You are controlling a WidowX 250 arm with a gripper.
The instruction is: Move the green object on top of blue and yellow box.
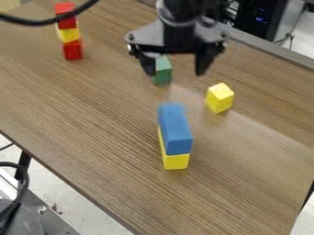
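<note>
My gripper (175,69) hangs over the upper middle of the table, open, its two black fingers spread wide. The green block (162,73) stands on the table beneath and behind the gripper, near its left finger in the view; its upper part is partly covered. A long blue block (175,131) lies on top of a yellow block (176,160), the two stacked at the middle of the table, nearer the camera than the green block.
A single yellow block (220,97) rests on the table right of the green one. At the upper left stands a red and yellow stack (69,34), with a black cable (46,21) crossing in front. The wooden table's (80,137) near edge runs diagonally at lower left.
</note>
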